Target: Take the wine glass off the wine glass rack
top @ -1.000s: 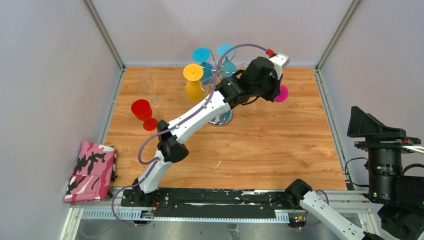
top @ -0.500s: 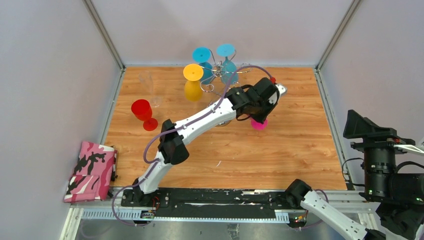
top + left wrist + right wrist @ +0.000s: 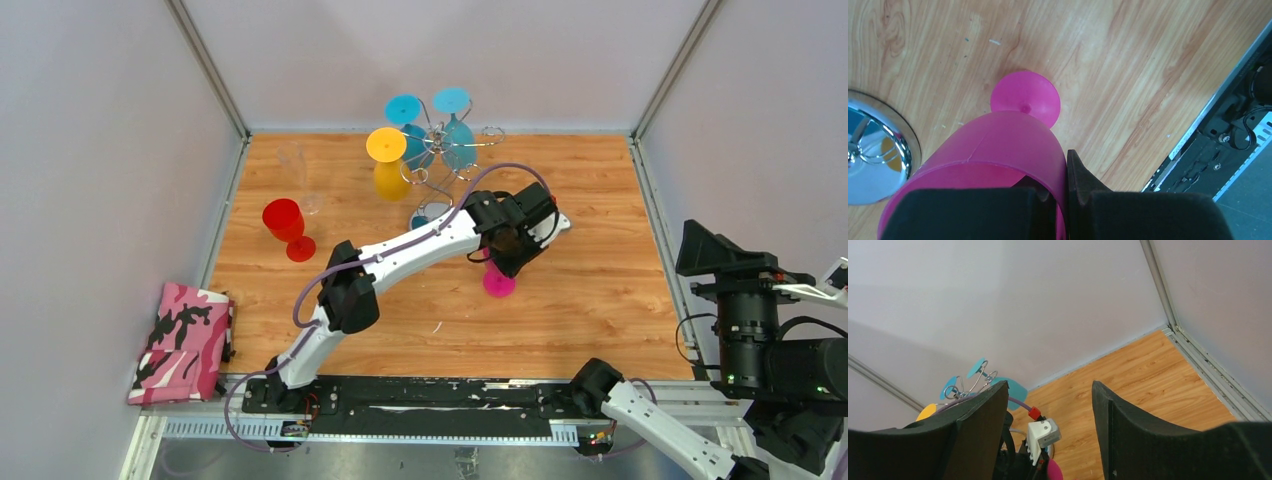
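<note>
Now, wine glass (image 3: 993,150): we see the pink one off the rack, upright, bowl above foot, over the wooden table (image 3: 600,200) just in front of the rack's mirrored base.
foot: low over the boards; we cannot tell whether it touches them.
left gripper (image 3: 1060,175): pinching the bowl's wall at the rim, one finger inside the bowl and one outside.
wine glass rack (image 3: 440,140): at the far side of the table, with a yellow glass (image 3: 386,165) and two blue glasses (image 3: 405,110) hanging from its arms.
right gripper (image 3: 1048,385): spread and holding nothing, parked at the near right, well apart from the work.
red glass (image 3: 285,222): standing on the table to the left, well apart from the pink one.
step in hand: we judge the take-off itself done and the set-down under way.
next move: we would settle the foot flat on the boards, then part the fingers and lift straight up, so the inner finger clears the rim without tipping the glass.
</note>
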Robot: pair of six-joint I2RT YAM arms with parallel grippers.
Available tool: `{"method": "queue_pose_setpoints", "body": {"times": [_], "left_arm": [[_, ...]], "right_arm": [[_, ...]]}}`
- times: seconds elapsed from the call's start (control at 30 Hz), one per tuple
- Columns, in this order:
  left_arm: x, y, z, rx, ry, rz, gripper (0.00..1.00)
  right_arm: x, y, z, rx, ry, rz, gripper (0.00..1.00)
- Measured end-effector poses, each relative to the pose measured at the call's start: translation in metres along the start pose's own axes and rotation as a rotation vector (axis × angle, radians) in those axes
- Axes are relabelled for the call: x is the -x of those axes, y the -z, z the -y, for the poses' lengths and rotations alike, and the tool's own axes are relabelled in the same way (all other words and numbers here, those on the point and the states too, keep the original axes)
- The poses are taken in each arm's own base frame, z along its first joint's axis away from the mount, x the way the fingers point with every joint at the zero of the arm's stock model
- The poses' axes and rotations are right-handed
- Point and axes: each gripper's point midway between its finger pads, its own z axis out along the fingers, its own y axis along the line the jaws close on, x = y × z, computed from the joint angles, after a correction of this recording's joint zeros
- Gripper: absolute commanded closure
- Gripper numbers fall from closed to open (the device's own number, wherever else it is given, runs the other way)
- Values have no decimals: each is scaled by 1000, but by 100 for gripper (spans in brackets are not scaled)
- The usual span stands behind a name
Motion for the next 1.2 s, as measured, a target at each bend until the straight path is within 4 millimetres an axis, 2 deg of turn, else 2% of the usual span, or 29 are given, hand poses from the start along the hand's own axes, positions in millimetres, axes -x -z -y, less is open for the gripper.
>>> {"method": "queue_pose_setpoints", "body": {"times": [0.1, 0.3, 0.37, 0.53, 0.63, 0.77, 0.9, 1.07, 1.2], "left_arm": [[6, -1, 2, -16, -16, 14, 100], [-7, -22, 1, -24, -18, -37, 100], [-6, -23, 1, -22, -22, -36, 100], [-7, -25, -1, -11, -24, -34, 72], [-12, -25, -3, -1, -22, -45, 61], [-15, -22, -6, 19, -7, -55, 53], [-16, -20, -8, 35, -3, -55, 49], [-8, -2, -7, 43, -2, -22, 48], [10, 34, -2, 37, -2, 61, 47]], "right_arm": [[0, 0, 0, 1, -3, 1, 34], [1, 1, 1, 3, -9, 3, 34], [1, 1, 1, 3, -9, 2, 34], [1, 1, 0, 4, -14, 1, 34], [0, 1, 0, 5, -15, 0, 34], [-2, 0, 0, 6, -12, -4, 34], [-5, 0, 0, 5, -5, -9, 35], [-7, -1, 0, 5, -5, -13, 35], [-10, -1, -1, 7, -5, -18, 35]]}}
